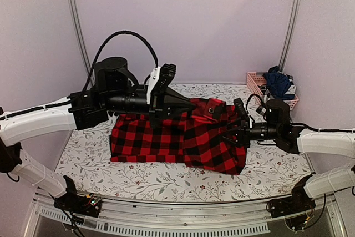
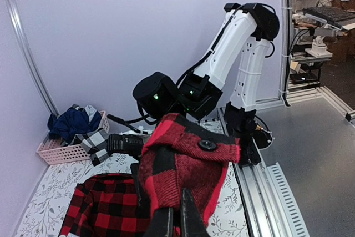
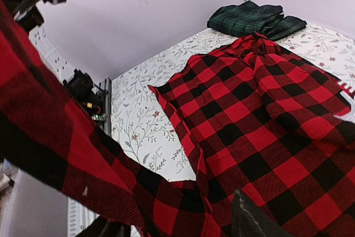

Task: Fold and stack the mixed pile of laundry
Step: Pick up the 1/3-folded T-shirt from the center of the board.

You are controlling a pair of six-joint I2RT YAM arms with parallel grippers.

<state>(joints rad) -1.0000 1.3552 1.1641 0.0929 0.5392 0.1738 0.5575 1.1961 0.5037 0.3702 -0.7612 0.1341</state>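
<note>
The red-and-black flannel shirt (image 1: 161, 137) lies in the middle of the tabletop (image 1: 138, 178). Its left part is flat and its right part is bunched and lifted. At that right side the right tool (image 1: 237, 123) has its fingers spread either side of a raised fold. The close view is so crowded with cloth that I cannot tell whether the pads touch it. Just beyond, the left tool (image 2: 177, 215) is pressed together on a buttoned end of the shirt, likely a cuff, and holds it clear of the tabletop.

The step looks like passing the shirt from the left tool to the right. To do it well, the right tool should close on one edge only, not a wad of layers, before either arm travels. Both should then move level and together, keep the cloth lightly taut, and lay it down rather than drop it. The tools are near each other, so their paths need care.

Farther back sit the dark green tartan piece (image 3: 255, 18) and the pink basket (image 1: 256, 85) holding navy clothes (image 1: 277, 80).
</note>
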